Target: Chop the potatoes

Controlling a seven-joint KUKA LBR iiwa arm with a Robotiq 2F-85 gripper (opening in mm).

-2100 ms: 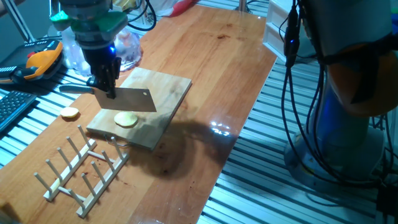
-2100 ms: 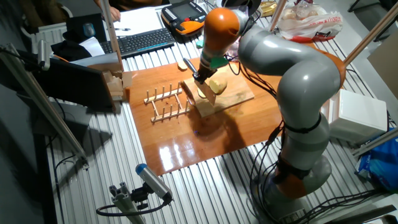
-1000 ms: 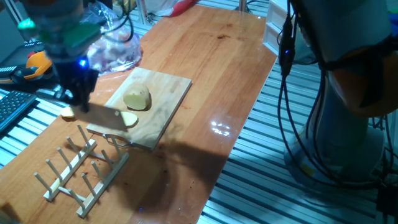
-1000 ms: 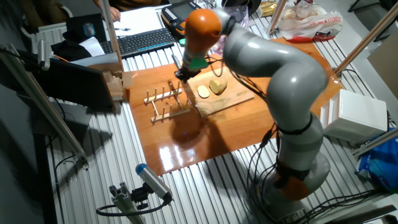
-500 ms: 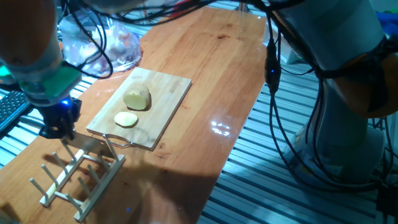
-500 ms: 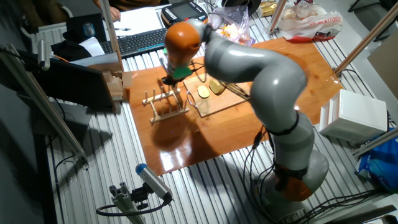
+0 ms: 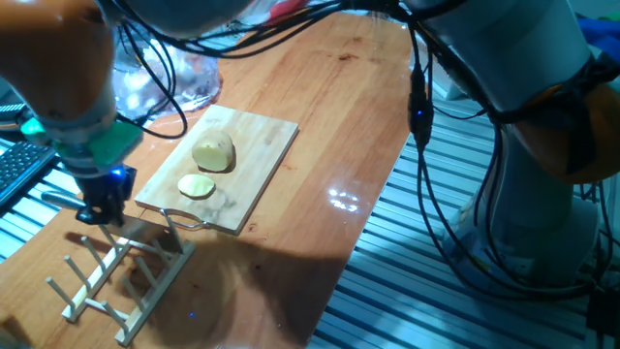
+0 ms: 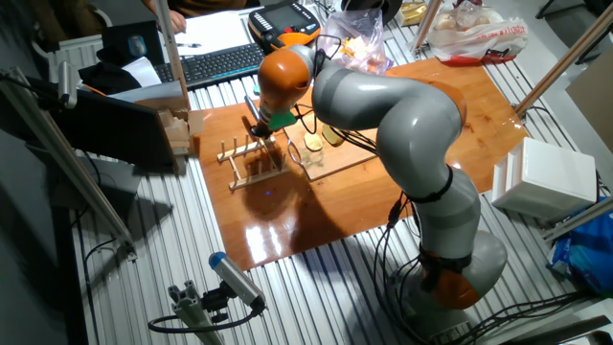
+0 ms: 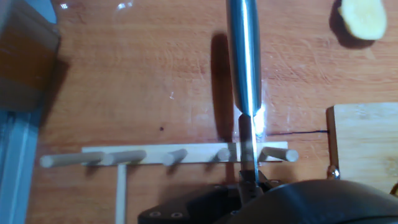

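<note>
Item, desk scene, left to right.

Gripper [image 7: 100, 208] — low over the wooden peg rack [image 7: 116, 271] at the desk's [image 7: 329, 116] left end. It grips a knife [image 9: 243, 68]; in the hand view the steel handle and edge-on blade run straight ahead of the fingers, just above the rack's pegs. Fingers clenched on the blade, judging by how the knife sits; the pads themselves are hidden.

Small orange-yellow slice [image 9: 360, 17] — on bare desk, beyond the rack.

Cutting board [image 7: 262, 160] — right of the rack.

The potatoes [image 7: 214, 153] — on the board: one rounded lump, long axis roughly across the board, with a flat cut round [image 7: 196, 186] just beside it. Both lie to the gripper's right, apart from the blade.
</note>
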